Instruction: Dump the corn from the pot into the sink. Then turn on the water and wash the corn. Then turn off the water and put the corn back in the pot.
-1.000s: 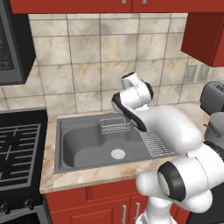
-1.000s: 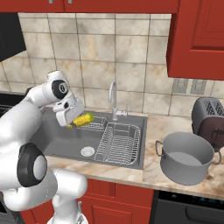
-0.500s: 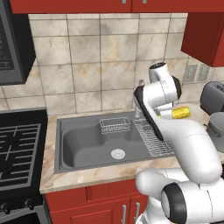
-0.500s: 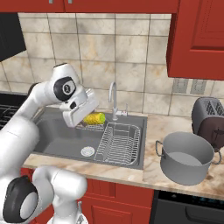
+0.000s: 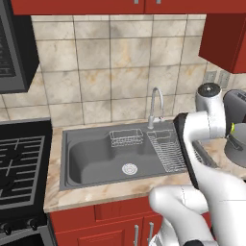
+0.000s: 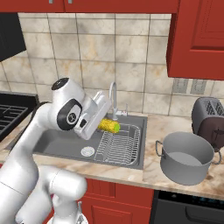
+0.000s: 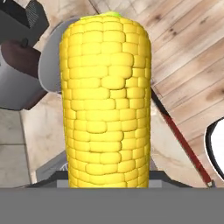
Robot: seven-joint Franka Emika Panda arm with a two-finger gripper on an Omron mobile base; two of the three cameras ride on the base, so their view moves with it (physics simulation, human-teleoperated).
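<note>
Yellow knobbly corn (image 6: 109, 126) gripped in claw (image 6: 103, 124) above wire rack of dark sink (image 6: 65, 142); round grey pot (image 6: 186, 157) apart.

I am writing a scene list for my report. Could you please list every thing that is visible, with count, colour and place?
corn: one, yellow, held in the gripper above the wire rack
pot: one, grey, on the counter right of the sink
sink: one, dark grey, set in the counter
tap: one, chrome, behind the sink
wire rack: one, silver, in the sink's right part
toaster: one, dark grey, behind the pot
stove: one, black, left of the sink
gripper: one, closed on the corn
</note>
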